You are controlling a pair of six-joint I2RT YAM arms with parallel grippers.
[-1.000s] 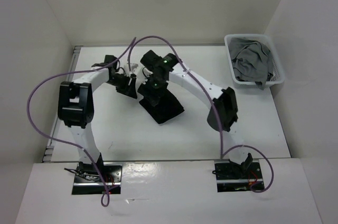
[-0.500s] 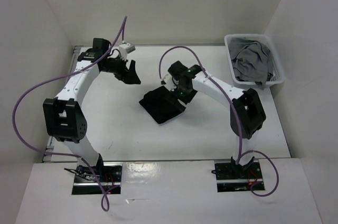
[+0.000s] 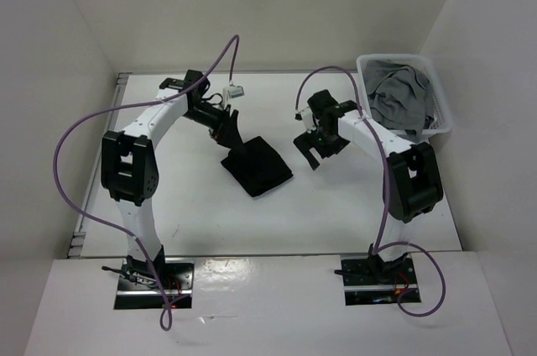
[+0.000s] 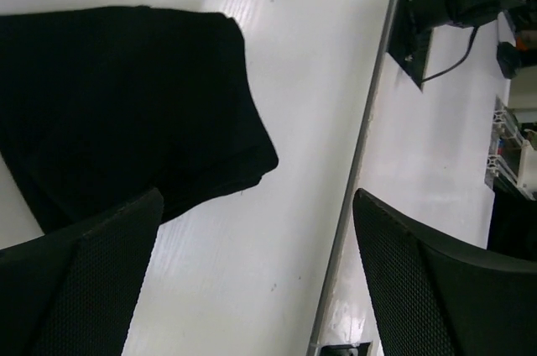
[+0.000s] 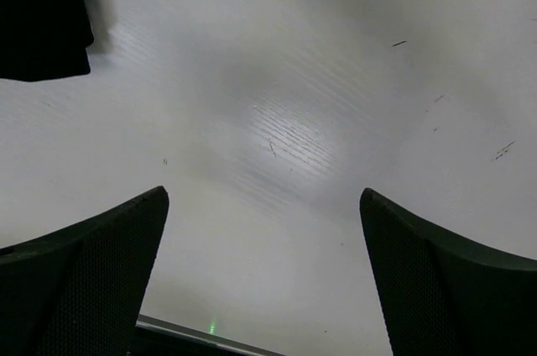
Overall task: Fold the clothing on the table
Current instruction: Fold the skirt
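The clothing (image 3: 257,168), a plain black garment, lies folded into a compact rectangle on the white table (image 3: 193,205). My left gripper (image 3: 229,131) hovers just beyond its far left corner, open and holding nothing. In the left wrist view the clothing (image 4: 126,104) fills the upper left, and the open left gripper (image 4: 257,196) frames bare table. My right gripper (image 3: 314,149) hangs to the right of the clothing, apart from it, also open. The right wrist view shows the open right gripper (image 5: 264,192) over bare table, with a corner of the clothing (image 5: 42,20) at the top left.
A white basket (image 3: 443,112) holding a grey garment (image 3: 401,100) stands at the far right corner. A thin metal rail (image 4: 362,154) runs along the table's near edge. White walls close in the table on three sides.
Both grippers have opened wide. The right one has drawn off the clothing to the right. The left one swung away to the far left, then came back near the clothing's far corner.
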